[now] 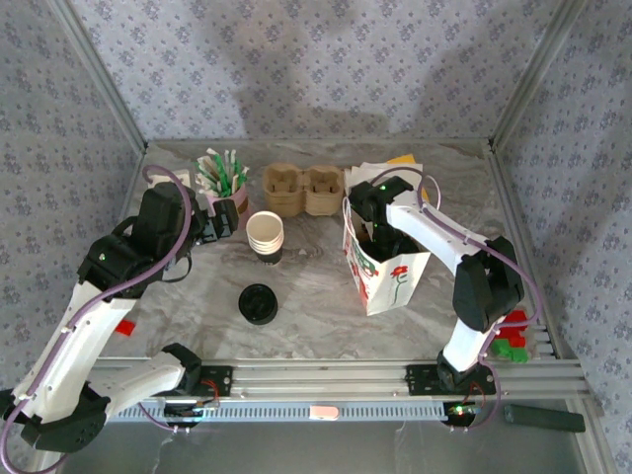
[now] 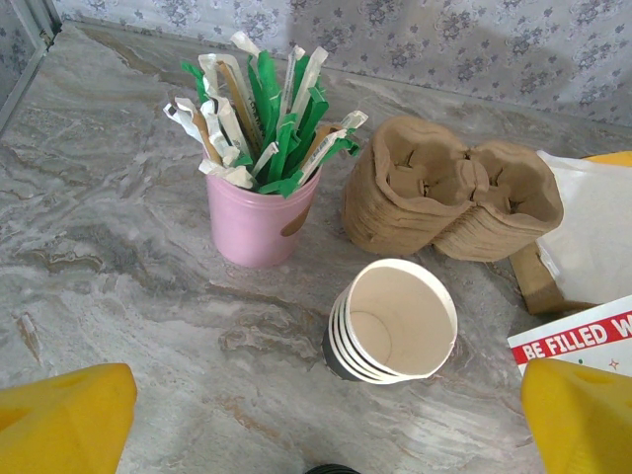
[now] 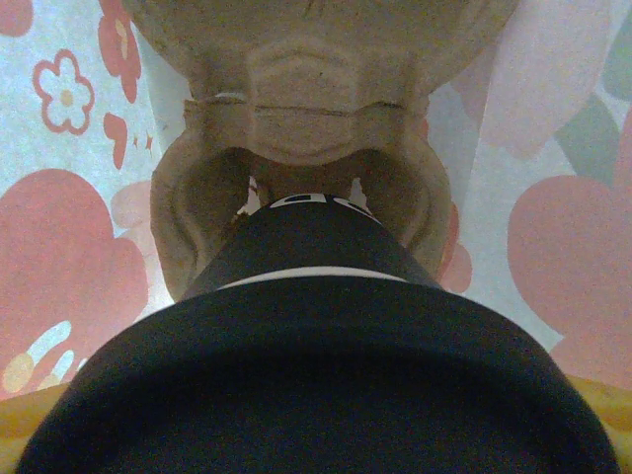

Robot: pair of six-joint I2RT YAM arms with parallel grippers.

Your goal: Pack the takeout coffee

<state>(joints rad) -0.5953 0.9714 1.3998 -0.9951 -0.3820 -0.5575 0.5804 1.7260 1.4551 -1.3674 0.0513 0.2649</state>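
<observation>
The takeout coffee (image 3: 311, 296), a dark cup under a round black lid, sits low inside the white flower-printed paper bag (image 1: 397, 275). Its base rests in a pocket of a brown cardboard cup carrier (image 3: 306, 109). My right gripper (image 1: 378, 240) reaches down into the bag. In the right wrist view the right gripper (image 3: 316, 434) straddles the lid, with a yellow fingertip (image 3: 25, 425) against each side of its rim. My left gripper (image 2: 321, 434) hovers open over bare table, just short of the stack of lidless paper cups (image 2: 395, 321).
A loose flat black lid (image 1: 258, 303) lies in front of the paper cups (image 1: 265, 234). A pink cup of wrapped stirrers (image 1: 223, 178) and stacked cardboard carriers (image 1: 302, 188) stand at the back. Napkins (image 1: 390, 175) lie behind the bag. Green and red blocks (image 1: 513, 337) sit at the right edge.
</observation>
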